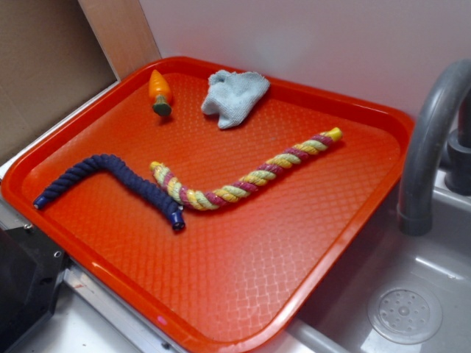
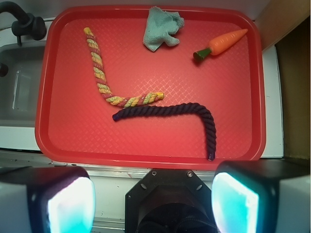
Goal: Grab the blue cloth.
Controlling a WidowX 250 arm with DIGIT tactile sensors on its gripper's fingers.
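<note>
Cloth [image 2: 163, 28]: crumpled at tray's [image 2: 146, 153] far edge, beside carrot [image 2: 221, 43], clear of both ropes. Gripper [image 2: 152, 194]: jaws spread wide, empty, well short of tray. Approach: centre over the highest fold, descend vertically, pinch the bunched terry, not the tray.

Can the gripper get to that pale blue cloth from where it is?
Probably yes. The blue cloth lies uncovered at the tray's far edge, the carrot lies apart, and the open gripper hangs high above.
</note>
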